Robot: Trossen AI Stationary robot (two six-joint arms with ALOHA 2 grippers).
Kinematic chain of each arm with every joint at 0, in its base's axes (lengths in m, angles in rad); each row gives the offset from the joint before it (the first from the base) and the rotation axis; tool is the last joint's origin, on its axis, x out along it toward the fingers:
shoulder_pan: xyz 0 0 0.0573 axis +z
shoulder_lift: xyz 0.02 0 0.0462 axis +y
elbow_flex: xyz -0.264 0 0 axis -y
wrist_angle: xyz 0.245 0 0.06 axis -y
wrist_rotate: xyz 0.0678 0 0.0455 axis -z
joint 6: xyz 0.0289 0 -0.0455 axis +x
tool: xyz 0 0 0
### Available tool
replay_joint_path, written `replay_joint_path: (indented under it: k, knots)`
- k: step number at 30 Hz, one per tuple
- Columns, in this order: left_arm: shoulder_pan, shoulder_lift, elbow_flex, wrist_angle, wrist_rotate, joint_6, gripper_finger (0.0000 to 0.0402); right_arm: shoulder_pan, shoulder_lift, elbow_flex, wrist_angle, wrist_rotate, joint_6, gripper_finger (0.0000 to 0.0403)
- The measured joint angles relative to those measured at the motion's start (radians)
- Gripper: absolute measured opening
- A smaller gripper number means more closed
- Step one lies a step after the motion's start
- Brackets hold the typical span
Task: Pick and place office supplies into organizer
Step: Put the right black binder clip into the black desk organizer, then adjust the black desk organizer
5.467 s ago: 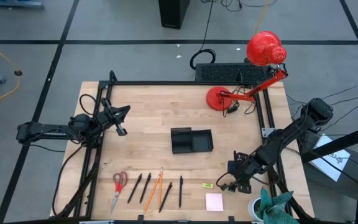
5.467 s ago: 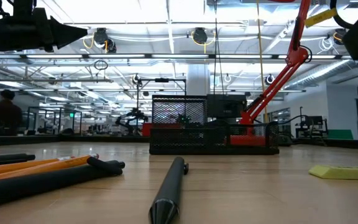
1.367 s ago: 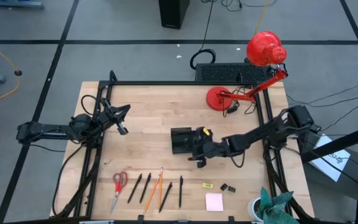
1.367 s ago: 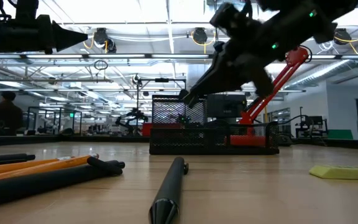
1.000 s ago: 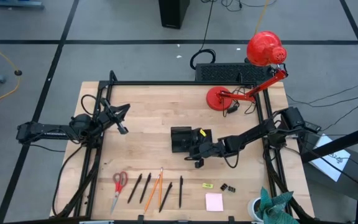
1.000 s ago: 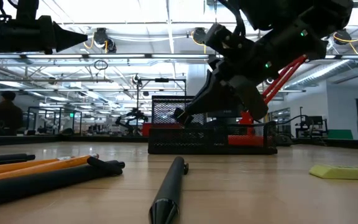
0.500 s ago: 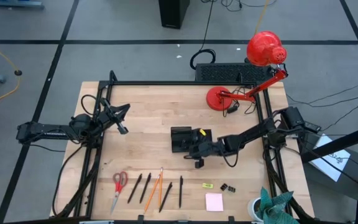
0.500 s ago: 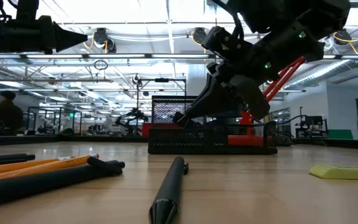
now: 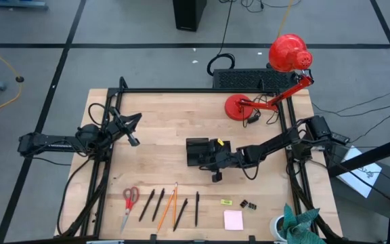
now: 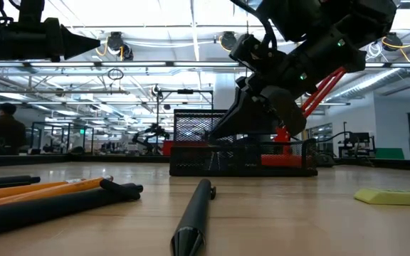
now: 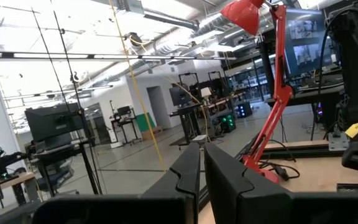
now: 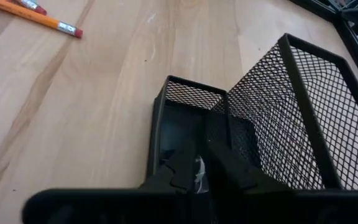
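My right gripper (image 9: 210, 163) hangs over the black mesh organizer (image 9: 196, 153) at mid-table, fingers (image 12: 180, 169) narrowly parted around a small pale item above a low compartment. My left gripper (image 9: 133, 141) waits by the table's left edge, fingers near-closed, empty.

Wooden table (image 9: 161, 129) bordered by a black frame. At centre, black mesh organizer (image 9: 202, 153); at the far right corner, red desk lamp (image 9: 239, 107) base. Along the near edge, left to right: red-handled scissors (image 9: 128, 203), black pens (image 9: 151, 203), orange pencils (image 9: 168, 205), small yellow-green piece (image 9: 226, 201), pale pink sticky-note pad (image 9: 233, 219), tiny black clips
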Motion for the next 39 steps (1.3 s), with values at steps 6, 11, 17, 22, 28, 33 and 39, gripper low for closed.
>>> replay_joint_path:
  k: [6, 11, 17, 22, 28, 33, 39]
  knots:
    - [0.000, 0.000, 0.000, 0.000, 0.000, 0.000, 0.0031, 0.000, 0.000, 0.000, 0.031, 0.007, -0.002, 0.0063]
    - [0.000, 0.000, 0.000, 0.000, 0.000, 0.000, 0.0031, 0.000, 0.000, 0.000, 0.084, 0.007, -0.019, 0.0059]
    - [0.000, 0.000, 0.000, 0.000, 0.000, 0.000, 0.0031, -0.026, 0.000, 0.000, 0.095, 0.007, 0.003, 0.0025]
    - [0.000, 0.000, 0.000, 0.000, 0.000, -0.001, 0.0031, -0.056, 0.000, 0.000, 0.095, 0.007, -0.004, 0.0002]
    - [0.000, 0.000, 0.000, 0.000, 0.000, 0.000, 0.0031, -0.084, 0.000, 0.000, 0.095, 0.006, -0.005, 0.0008]
    - [0.000, 0.000, 0.000, 0.000, 0.000, 0.000, 0.0031, -0.098, 0.000, 0.000, 0.100, 0.002, -0.010, 0.0001]
    - [0.000, 0.000, 0.000, -0.001, 0.000, 0.000, 0.0031, -0.029, -0.027, 0.000, 0.042, 0.010, -0.047, 0.0001]
